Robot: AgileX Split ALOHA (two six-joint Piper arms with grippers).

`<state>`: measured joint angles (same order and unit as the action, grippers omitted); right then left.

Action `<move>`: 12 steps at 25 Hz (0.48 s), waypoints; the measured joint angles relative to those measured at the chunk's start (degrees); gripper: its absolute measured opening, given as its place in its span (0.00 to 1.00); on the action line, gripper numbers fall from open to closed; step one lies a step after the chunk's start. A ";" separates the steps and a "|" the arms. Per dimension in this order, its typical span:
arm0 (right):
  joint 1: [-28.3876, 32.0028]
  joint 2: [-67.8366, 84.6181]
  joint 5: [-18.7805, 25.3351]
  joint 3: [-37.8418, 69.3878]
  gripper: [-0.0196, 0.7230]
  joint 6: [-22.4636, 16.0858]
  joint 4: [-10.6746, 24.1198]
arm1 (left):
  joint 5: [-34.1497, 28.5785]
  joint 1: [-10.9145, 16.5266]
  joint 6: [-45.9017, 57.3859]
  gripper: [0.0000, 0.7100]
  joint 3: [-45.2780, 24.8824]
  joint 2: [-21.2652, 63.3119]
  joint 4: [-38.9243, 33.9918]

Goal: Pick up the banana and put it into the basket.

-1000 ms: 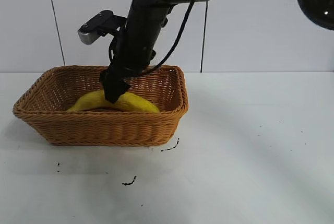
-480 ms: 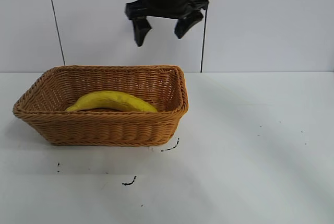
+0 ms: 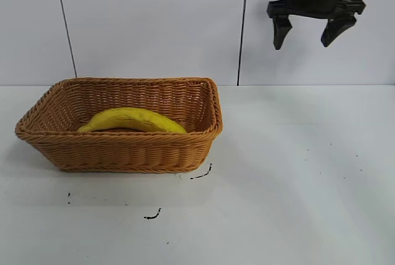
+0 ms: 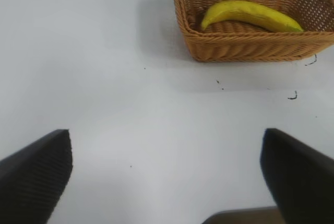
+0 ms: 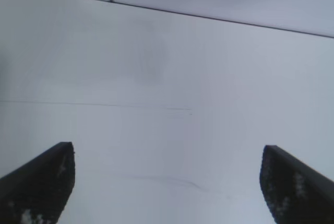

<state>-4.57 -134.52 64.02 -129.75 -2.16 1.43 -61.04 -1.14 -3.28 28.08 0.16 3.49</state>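
The yellow banana (image 3: 133,118) lies lengthwise inside the light-brown wicker basket (image 3: 123,154) on the left of the white table. In the left wrist view the banana (image 4: 250,14) and basket (image 4: 245,49) show far off. My right gripper (image 3: 302,42) hangs open and empty high at the upper right, well away from the basket; its wrist view (image 5: 167,182) shows only bare table between wide-apart fingers. My left gripper (image 4: 167,182) is open and empty over bare table, far from the basket, and does not show in the exterior view.
A few small dark marks (image 3: 201,173) lie on the white table just in front of the basket. A pale wall with vertical dark seams (image 3: 242,27) stands behind the table.
My right gripper was down in the basket at the banana, then let go, rose and swung to the upper right. The banana stays in the basket.
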 joint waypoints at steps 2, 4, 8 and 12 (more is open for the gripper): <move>1.36 0.00 1.56 0.00 0.95 0.00 0.00 | 0.00 0.00 0.00 0.98 0.00 0.00 0.00; 2.24 0.00 3.77 0.00 0.95 0.04 0.08 | 0.00 0.00 0.00 0.98 0.00 0.00 0.00; 2.76 0.00 5.57 0.00 0.95 0.04 0.49 | 0.00 0.00 0.00 0.98 0.00 0.00 0.00; 2.80 1.17 5.62 1.71 0.95 -0.06 -0.67 | 0.00 0.00 0.00 0.98 0.00 0.00 0.00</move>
<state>-1.76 -133.35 69.64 -128.04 -2.23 0.76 -61.04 -1.14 -3.28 28.08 0.16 3.49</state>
